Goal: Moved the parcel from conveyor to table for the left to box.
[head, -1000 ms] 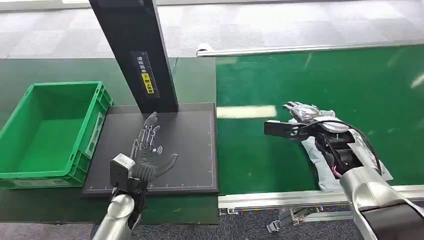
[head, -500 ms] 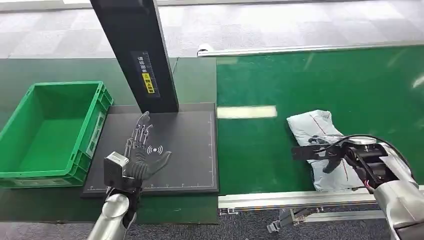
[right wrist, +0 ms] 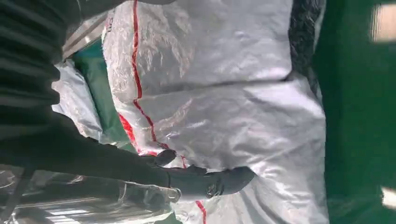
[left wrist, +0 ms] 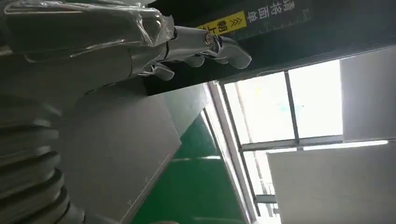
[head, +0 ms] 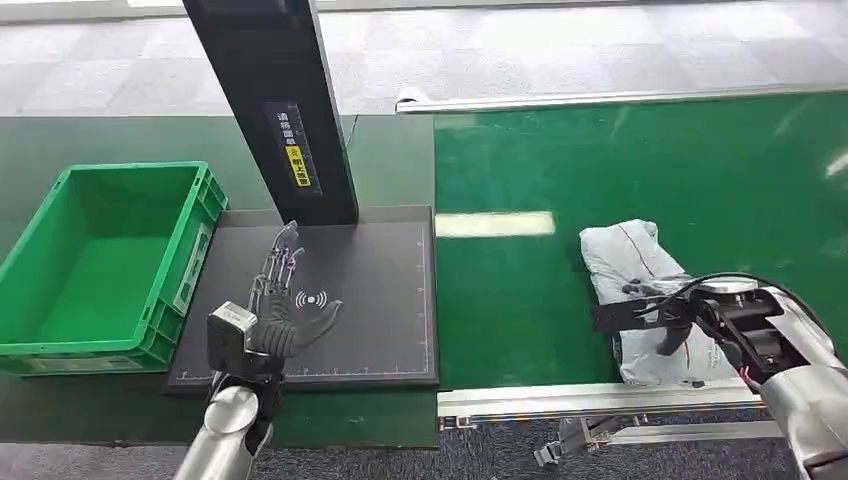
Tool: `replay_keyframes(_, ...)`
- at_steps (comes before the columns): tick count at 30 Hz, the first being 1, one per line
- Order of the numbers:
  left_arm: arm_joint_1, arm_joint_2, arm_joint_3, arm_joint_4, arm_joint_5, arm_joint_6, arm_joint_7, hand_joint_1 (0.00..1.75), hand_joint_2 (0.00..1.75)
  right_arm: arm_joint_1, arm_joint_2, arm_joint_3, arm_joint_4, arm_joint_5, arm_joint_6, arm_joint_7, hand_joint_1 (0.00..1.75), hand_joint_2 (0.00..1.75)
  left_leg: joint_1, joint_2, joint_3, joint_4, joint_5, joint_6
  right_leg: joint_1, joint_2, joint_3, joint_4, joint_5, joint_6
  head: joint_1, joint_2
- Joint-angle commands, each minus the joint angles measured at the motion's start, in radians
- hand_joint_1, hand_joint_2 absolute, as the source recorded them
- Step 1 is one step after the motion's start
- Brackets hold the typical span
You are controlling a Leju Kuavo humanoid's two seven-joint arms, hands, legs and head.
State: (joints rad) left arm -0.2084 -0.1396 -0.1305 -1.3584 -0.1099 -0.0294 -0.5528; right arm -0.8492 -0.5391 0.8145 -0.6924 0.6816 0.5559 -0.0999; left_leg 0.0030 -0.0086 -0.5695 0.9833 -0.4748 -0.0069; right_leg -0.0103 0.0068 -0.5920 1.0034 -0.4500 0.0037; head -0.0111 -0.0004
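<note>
A white plastic-wrapped parcel (head: 625, 255) with a red line lies on the green conveyor belt (head: 650, 160), near its front rail. My right hand (head: 668, 318) is over the parcel's middle. In the right wrist view its dark fingers (right wrist: 205, 179) stretch flat across the crinkled parcel (right wrist: 224, 93), touching it without closing around it. My left hand (head: 283, 300) hovers over the black table mat (head: 380, 300), fingers spread and pointing away from me, holding nothing. The left wrist view shows those fingers (left wrist: 219, 46) extended toward the black post.
A green crate (head: 60, 340) stands left of the mat, with nothing in it. A black post (head: 270, 100) with a yellow label rises from the mat's far edge. The conveyor's metal rail (head: 600, 398) runs along the front, just below my right hand.
My right hand drew back from the parcel's far end to its middle, uncovering the far part. The left hand shifted slightly left, still open.
</note>
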Motion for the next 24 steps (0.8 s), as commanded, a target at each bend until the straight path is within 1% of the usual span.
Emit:
replay_keyframes(1,-0.047,0.015,-0.059,0.074,0.016,0.016,0.024,0.00,1.75,0.134,-0.219,0.181,-0.213,-0.101,0.095,0.094,0.00,1.75,0.000,-0.010,0.002,-0.002,0.001,0.000,0.000,-0.011,0.006,-0.003,-0.002,0.000,0.000,0.000)
replay_keyframes(2,-0.044,0.016,-0.060,0.071,0.018,0.021,0.026,0.00,1.75,0.140,-0.228,0.188,-0.223,-0.106,0.086,0.101,0.00,1.75,0.000,-0.012,0.004,-0.002,0.001,0.000,0.000,-0.013,0.007,-0.003,-0.003,0.000,0.000,0.000)
replay_keyframes(3,-0.042,0.017,-0.060,0.069,0.019,0.023,0.026,0.00,1.75,0.142,-0.225,0.190,-0.221,-0.107,0.083,0.105,0.00,1.75,0.000,-0.010,0.002,-0.001,0.000,0.000,0.000,-0.010,0.005,-0.002,-0.003,0.001,0.000,0.000)
replay_keyframes(4,-0.041,0.019,-0.060,0.069,0.019,0.023,0.026,0.00,1.75,0.142,-0.221,0.191,-0.219,-0.108,0.082,0.107,0.00,1.75,0.000,-0.012,0.004,-0.001,0.000,0.000,0.000,-0.013,0.008,-0.003,-0.003,0.001,0.000,0.000)
replay_keyframes(5,-0.035,0.021,-0.058,0.065,0.022,0.029,0.026,0.00,1.75,0.127,-0.199,0.208,-0.185,-0.104,0.085,0.115,0.00,1.75,0.000,-0.009,0.002,-0.001,0.000,0.000,0.000,-0.010,0.006,-0.002,-0.003,0.002,0.000,0.000)
replay_keyframes(6,-0.033,0.026,-0.060,0.062,0.024,0.033,0.026,0.00,1.75,0.101,-0.172,0.243,-0.142,-0.098,0.080,0.104,0.33,1.75,0.000,-0.009,0.005,-0.002,0.000,0.000,0.000,-0.010,0.009,-0.004,-0.003,0.002,0.000,0.000)
replay_keyframes(7,-0.032,0.027,-0.060,0.061,0.025,0.034,0.026,0.00,1.75,0.095,-0.167,0.250,-0.134,-0.098,0.085,0.100,1.59,1.75,0.000,-0.007,0.003,-0.001,-0.001,0.000,0.001,-0.008,0.007,-0.002,-0.002,0.002,0.000,0.000)
replay_keyframes(8,-0.031,0.028,-0.060,0.061,0.026,0.035,0.025,0.00,1.75,0.083,-0.159,0.266,-0.121,-0.100,0.096,0.092,1.75,1.75,0.000,-0.005,0.005,-0.002,-0.001,0.000,0.000,-0.006,0.008,-0.003,-0.002,0.002,0.000,0.000)
replay_keyframes(9,-0.034,0.028,-0.061,0.062,0.027,0.036,0.025,0.00,1.75,0.079,-0.155,0.276,-0.115,-0.104,0.101,0.089,1.75,1.75,0.001,-0.006,0.003,-0.001,-0.001,0.000,0.001,-0.007,0.007,-0.003,-0.002,0.002,0.000,0.000)
replay_keyframes(13,-0.037,0.025,-0.066,0.061,0.027,0.036,0.026,0.00,1.75,0.093,-0.165,0.291,-0.130,-0.126,0.088,0.096,1.75,1.75,0.001,-0.008,0.006,-0.002,0.000,0.000,0.001,-0.009,0.011,-0.004,-0.002,0.002,0.000,0.000)
replay_keyframes(18,-0.036,0.019,-0.075,0.055,0.027,0.045,0.035,0.00,1.75,0.086,-0.220,0.329,-0.194,-0.150,0.121,0.122,1.75,1.75,0.000,-0.009,0.008,-0.001,0.000,0.001,0.000,-0.010,0.012,-0.003,-0.003,0.003,0.000,0.000)
replay_keyframes(21,-0.035,0.022,-0.077,0.056,0.027,0.050,0.038,0.00,1.75,0.086,-0.231,0.337,-0.207,-0.152,0.115,0.126,1.75,1.75,0.000,-0.009,0.007,0.000,-0.001,0.001,0.000,-0.010,0.012,-0.002,-0.003,0.003,0.000,0.000)
replay_keyframes(23,-0.034,0.027,-0.077,0.053,0.029,0.055,0.039,0.00,1.75,0.070,-0.205,0.348,-0.187,-0.149,0.096,0.125,1.75,1.75,0.000,-0.009,0.008,-0.001,0.000,0.001,0.000,-0.011,0.013,-0.004,-0.003,0.003,0.000,0.000)
replay_keyframes(24,-0.029,0.029,-0.076,0.048,0.031,0.059,0.039,0.00,1.75,0.056,-0.176,0.349,-0.161,-0.155,0.078,0.113,1.75,1.75,0.000,-0.008,0.008,0.000,-0.001,0.001,0.000,-0.009,0.013,-0.003,-0.003,0.003,0.000,0.000)
